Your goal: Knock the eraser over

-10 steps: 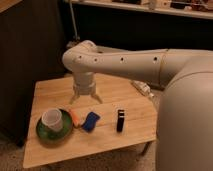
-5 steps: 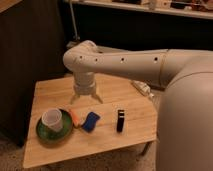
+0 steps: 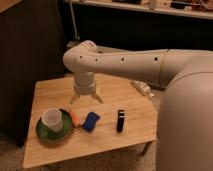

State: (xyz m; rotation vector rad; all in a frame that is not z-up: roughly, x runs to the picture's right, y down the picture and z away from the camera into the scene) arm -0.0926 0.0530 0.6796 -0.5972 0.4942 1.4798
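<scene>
A wooden table (image 3: 50, 92) is seen from above. At its left front a green plate (image 3: 42, 133) is set, and a pale cup (image 3: 52, 120) is stood upright on it. Just right of the plate a small orange thing (image 3: 75, 117) is laid, with a flat blue piece (image 3: 91, 121) just beside it. Above and behind these two the gripper (image 3: 86, 101) is held pointing down over the table, its two fingers spread wide with nothing between them. Further right, on bare wood near the front edge, the eraser (image 3: 120, 121) is found, seemingly on end, with a pale mark near its upper end, apart from the blue piece and the gripper. A whitish object (image 3: 141, 89) is seen at the table's far right edge, under the pale arm (image 3: 130, 62).
</scene>
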